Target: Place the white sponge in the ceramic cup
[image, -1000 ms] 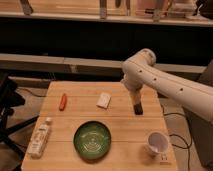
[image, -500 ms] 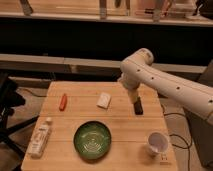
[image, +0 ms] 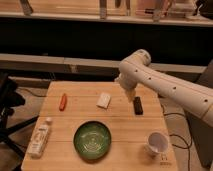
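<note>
The white sponge (image: 104, 100) lies on the wooden table (image: 125, 127), just behind its middle. The ceramic cup (image: 158, 142) stands upright near the front right corner. My arm reaches in from the right and bends down at the back of the table. Its gripper (image: 130, 94) hangs open well above the tabletop, a short way right of the sponge and touching nothing. The cup is well in front of it, to the right.
A black bar (image: 138, 106) lies right below the gripper. A green bowl (image: 92, 140) sits at the front middle, a long white bottle (image: 40, 137) at the front left, and a red object (image: 63, 101) at the back left. A dark chair (image: 7, 107) stands left of the table.
The arm has shifted slightly left, bringing the gripper a little closer to the sponge. The objects on the table have not moved.
</note>
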`<state>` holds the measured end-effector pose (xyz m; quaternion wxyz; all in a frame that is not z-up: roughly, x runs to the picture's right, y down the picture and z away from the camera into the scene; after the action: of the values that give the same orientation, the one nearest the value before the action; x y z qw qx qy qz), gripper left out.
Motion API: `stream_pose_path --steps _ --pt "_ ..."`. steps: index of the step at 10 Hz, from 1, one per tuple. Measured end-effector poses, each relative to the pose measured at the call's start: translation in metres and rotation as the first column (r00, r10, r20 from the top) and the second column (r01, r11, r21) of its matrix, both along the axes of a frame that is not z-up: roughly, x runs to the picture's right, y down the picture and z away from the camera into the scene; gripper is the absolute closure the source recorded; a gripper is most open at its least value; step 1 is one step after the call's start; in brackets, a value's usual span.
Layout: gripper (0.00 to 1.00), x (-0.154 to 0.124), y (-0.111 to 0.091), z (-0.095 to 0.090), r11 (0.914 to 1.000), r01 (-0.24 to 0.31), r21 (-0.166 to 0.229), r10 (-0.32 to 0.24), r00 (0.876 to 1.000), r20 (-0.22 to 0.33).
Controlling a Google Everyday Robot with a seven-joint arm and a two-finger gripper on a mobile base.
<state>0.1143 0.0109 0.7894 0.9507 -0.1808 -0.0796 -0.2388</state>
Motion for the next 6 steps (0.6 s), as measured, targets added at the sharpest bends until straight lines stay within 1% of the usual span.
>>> stream_pose_path --steps 6 --pt "0.2 -0.015 0.001 0.018 0.9997 0.018 0.018 -0.019 0.998 0.054"
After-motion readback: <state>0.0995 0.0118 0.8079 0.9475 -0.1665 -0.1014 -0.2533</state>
